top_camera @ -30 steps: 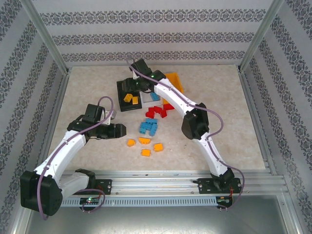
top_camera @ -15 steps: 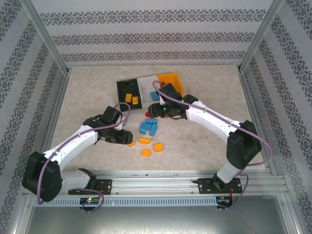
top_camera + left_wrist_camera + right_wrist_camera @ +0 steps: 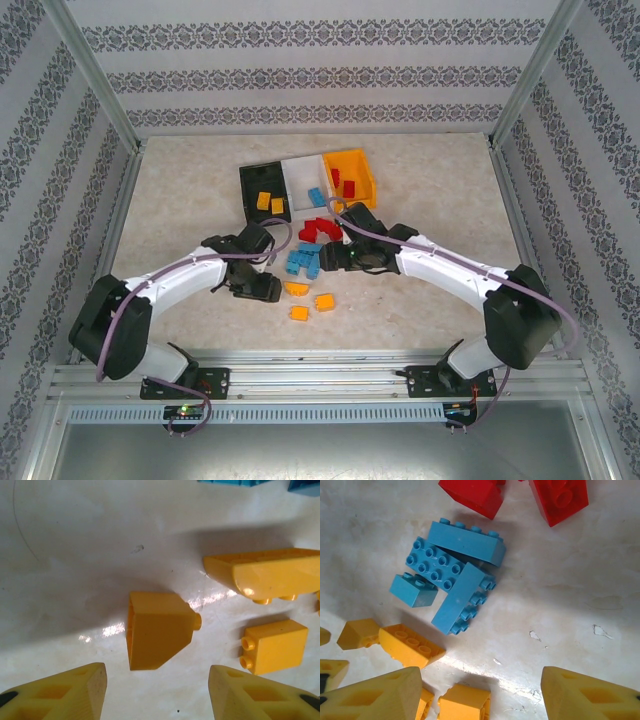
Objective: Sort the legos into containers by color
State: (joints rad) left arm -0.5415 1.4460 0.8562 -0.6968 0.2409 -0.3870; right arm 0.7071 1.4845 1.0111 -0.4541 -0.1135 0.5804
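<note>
Three containers stand in a row: a black bin [image 3: 250, 190] with two orange legos, a white bin [image 3: 298, 172] with a blue one, and an orange-yellow bin [image 3: 357, 163] with red ones. On the table lie red legos [image 3: 320, 230], a blue cluster [image 3: 305, 262] [image 3: 452, 570] and orange legos [image 3: 324, 301]. My left gripper [image 3: 268, 290] [image 3: 157, 692] is open, low over the table, with an orange sloped lego [image 3: 157, 635] just ahead of its fingertips, untouched. My right gripper [image 3: 335, 258] [image 3: 480, 700] hangs open beside the blue cluster, with an orange lego [image 3: 465, 702] below, near its left finger.
A long orange brick [image 3: 265, 572] and a small one [image 3: 275, 645] lie right of the sloped brick. Two red bricks [image 3: 560, 497] lie beyond the blue cluster. Metal frame posts and patterned walls enclose the table [image 3: 450, 200]. Both forearms cross the near half.
My left gripper has moved right to the orange legos and its jaws have narrowed somewhat. My right arm has swung back from the bins to the loose pile by the blue legos.
</note>
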